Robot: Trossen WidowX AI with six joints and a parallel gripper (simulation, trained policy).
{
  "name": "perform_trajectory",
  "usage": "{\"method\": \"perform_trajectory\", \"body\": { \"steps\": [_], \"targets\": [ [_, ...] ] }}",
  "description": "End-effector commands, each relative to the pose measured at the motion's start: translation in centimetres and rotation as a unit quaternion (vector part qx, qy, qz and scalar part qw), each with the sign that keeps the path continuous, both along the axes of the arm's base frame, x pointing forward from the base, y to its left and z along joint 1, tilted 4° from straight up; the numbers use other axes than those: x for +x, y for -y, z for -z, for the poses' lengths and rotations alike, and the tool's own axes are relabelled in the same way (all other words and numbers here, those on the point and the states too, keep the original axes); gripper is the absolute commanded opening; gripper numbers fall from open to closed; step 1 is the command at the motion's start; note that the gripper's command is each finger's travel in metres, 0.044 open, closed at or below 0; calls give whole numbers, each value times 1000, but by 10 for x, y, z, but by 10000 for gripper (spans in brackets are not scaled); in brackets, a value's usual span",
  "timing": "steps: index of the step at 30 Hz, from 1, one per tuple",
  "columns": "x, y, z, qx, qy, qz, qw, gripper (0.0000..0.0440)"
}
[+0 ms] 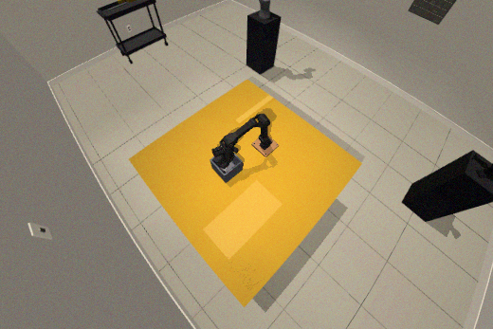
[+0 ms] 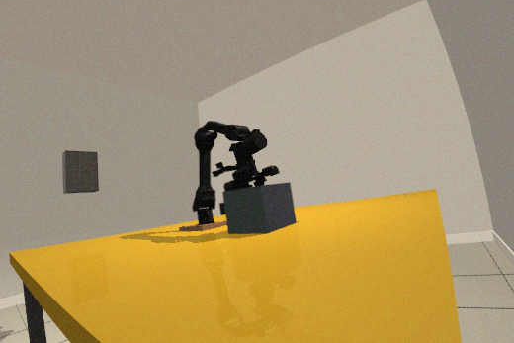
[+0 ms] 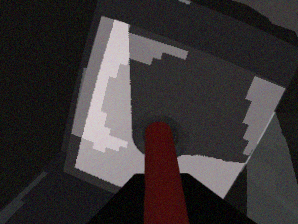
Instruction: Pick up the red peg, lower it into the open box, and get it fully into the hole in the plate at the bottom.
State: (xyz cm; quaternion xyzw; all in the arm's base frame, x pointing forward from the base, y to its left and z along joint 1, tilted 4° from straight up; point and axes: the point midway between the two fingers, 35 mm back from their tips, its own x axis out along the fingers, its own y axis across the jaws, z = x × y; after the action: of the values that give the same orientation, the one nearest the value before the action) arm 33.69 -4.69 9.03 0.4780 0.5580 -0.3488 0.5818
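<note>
The open dark box [image 1: 230, 173] [image 2: 247, 214] stands on the table. My gripper [image 3: 161, 183] is shut on the red peg [image 3: 162, 165] and reaches down into the box; its fingertips are hidden by the box wall in the exterior view. In the wrist view the peg points down at the pale plate [image 3: 116, 100], which lies partly in shadow at the bottom. The peg's far end overlaps the round hole [image 3: 176, 138] and covers most of it. Whether the tip has entered the hole cannot be told.
The box walls surround the fingers closely. The arm's base stands on a brown board [image 1: 271, 150] [image 2: 190, 228] beside the box, on the yellow table [image 1: 303, 168] [image 2: 371, 254]. A black cart [image 1: 142, 35] and two dark pedestals [image 1: 262, 45] [image 1: 441, 191] stand away from the table.
</note>
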Motion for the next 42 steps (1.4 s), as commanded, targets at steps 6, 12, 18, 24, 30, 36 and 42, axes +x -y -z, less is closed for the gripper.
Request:
{"method": "perform_trajectory", "body": {
  "steps": [6,12,18,24,30,36,42],
  "targets": [
    [0,-1,19,-1,-19,-21,1000,103],
    [2,0,17,14,-27,-21,999,139],
    [9,6,5,30,-17,-18,999,131],
    [17,9,-9,47,0,-18,999,130],
    [25,11,-26,71,25,-20,997,140],
    [32,11,-40,100,48,-21,994,184],
    [38,13,-47,123,61,-20,990,221]
  ]
}}
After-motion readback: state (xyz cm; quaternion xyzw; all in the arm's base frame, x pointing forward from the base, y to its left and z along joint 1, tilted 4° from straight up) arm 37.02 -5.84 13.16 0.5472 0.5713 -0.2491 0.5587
